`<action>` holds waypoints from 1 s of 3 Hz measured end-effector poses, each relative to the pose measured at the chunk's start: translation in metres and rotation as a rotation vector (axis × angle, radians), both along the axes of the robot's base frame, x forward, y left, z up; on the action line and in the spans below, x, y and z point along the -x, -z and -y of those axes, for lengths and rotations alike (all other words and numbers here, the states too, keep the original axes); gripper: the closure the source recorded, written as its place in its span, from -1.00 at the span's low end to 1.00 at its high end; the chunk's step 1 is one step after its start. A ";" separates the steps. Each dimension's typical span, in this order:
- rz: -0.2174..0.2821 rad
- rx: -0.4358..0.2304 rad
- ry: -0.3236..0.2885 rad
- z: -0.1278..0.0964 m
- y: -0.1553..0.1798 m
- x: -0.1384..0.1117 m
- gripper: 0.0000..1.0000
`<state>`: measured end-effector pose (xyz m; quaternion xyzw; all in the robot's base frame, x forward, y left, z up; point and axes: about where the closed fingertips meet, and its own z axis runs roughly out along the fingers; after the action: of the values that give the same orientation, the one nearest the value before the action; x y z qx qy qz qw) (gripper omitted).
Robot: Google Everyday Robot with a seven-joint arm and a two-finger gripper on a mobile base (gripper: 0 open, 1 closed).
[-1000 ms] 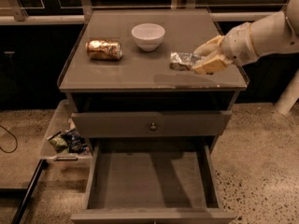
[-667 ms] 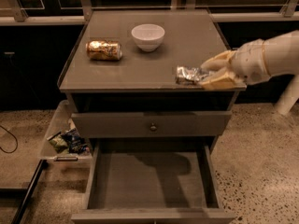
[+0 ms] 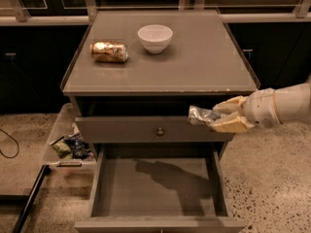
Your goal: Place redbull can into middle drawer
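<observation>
Gripper (image 3: 217,116): comes in from the right of the view, level with the front of the knob drawer (image 3: 146,129), below the edge of the cabinet top (image 3: 204,67) and out in front of the cabinet.

Grip: my two tan fingers (image 3: 232,125) are clamped on the redbull can (image 3: 200,114), one finger above it and one below. The can lies roughly horizontal, its free end pointing left past the fingertips.

Can position: in the air, in front of the right end of the knob drawer's face and above the right part of the middle drawer (image 3: 146,198). Not touching either drawer as far as I can see.

Middle drawer: pulled out wide, flat bottom showing, with my arm's shadow across it.

Cabinet top: gold-brown can (image 3: 109,52) on its side at the left, white bowl (image 3: 155,37) just right of it, apart.

Floor, left of cabinet: clear bin (image 3: 57,130) holding snack bags (image 3: 73,146)
</observation>
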<state>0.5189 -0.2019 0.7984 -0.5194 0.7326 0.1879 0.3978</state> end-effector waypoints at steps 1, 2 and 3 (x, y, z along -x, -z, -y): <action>0.000 0.000 0.000 0.000 0.000 0.000 1.00; -0.053 -0.036 -0.006 -0.011 0.042 0.006 1.00; -0.103 -0.070 -0.006 -0.022 0.104 0.014 1.00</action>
<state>0.5051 -0.1803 0.6943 -0.4970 0.7434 0.2411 0.3770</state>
